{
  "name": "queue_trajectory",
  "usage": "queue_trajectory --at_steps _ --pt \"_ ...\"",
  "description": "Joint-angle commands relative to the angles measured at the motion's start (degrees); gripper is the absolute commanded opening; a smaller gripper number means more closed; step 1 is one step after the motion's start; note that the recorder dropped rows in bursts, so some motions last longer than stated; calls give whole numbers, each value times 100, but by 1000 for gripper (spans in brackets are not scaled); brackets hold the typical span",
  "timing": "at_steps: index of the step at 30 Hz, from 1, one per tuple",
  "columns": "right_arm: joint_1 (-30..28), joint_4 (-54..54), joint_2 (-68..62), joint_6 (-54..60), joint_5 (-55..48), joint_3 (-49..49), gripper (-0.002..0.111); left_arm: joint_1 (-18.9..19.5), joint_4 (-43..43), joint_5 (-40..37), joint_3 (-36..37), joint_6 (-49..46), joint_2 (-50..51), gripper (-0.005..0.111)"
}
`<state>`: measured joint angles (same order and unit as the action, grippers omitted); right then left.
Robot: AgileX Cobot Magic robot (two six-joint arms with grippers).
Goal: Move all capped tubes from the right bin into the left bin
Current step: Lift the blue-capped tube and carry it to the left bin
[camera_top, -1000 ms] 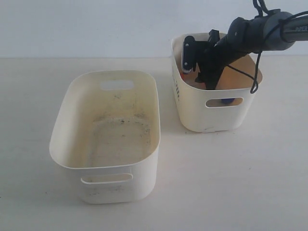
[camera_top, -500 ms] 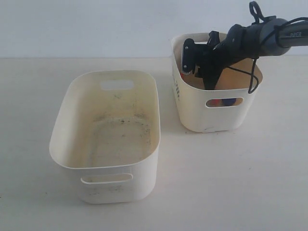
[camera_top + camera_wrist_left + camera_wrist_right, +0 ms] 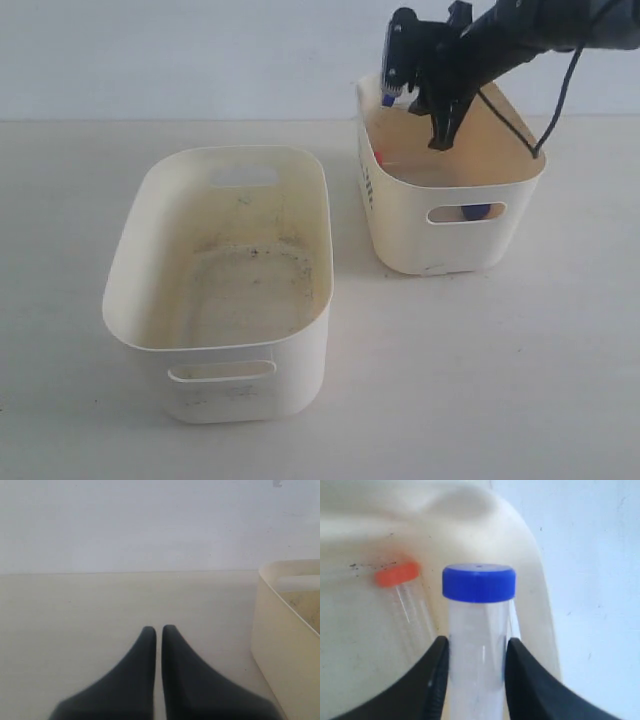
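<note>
Above the right bin (image 3: 400, 240), our right fingers (image 3: 437, 680) pinch a blue-capped tube (image 3: 479, 610) clear of the rim. We spot an orange-capped tube (image 3: 397, 574) lying inside, perhaps a second blue cap (image 3: 472, 211) too. Our left fingers (image 3: 140, 680) sit pressed together, empty, beside the left bin (image 3: 280, 645).

Camera setup, quick rundown

Exterior: up high, tilted down over the whole surface (image 3: 480, 360), taking in left bin (image 3: 300, 370) and right bin (image 3: 400, 235) from a moderate distance, wall (image 3: 200, 60) at the back. Left wrist: down low, peering level past the left pincer (image 3: 159, 630) toward that wall, catching just one end of the left bin. Right wrist: super close, staring past the right pincer (image 3: 477, 642) and blue-capped tube (image 3: 479, 582) into the right bin. Shared with exterior: one bin each.
</note>
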<state>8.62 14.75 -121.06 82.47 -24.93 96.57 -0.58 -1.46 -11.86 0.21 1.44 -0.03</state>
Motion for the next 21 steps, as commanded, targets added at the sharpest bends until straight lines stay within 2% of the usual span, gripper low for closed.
queue_trajectory --at_steps 1,5,8,9,13,16,18,21 --pt "-9 -191 566 -467 -730 8 0 2 36 26 -21 54 3 4" --pt "-9 -665 1324 -1883 -1461 8 0 2 36 26 -21 54 3 4" --pt "-9 -555 1876 -2631 -2200 8 0 2 36 26 -21 54 3 4" --pt "-9 -236 2097 -3084 -2595 8 0 2 36 26 -21 54 3 4" --pt "-9 778 2463 -3670 -3494 8 0 2 36 26 -21 54 3 4" --pt "-9 2201 2567 -3938 -4403 8 0 2 36 26 -21 54 3 4" --pt "1 3355 2553 -3956 -4503 8 0 2 36 26 -21 54 3 4" --pt "171 4227 2565 -4488 -4503 -158 0 2 36 26 -21 54 3 4"
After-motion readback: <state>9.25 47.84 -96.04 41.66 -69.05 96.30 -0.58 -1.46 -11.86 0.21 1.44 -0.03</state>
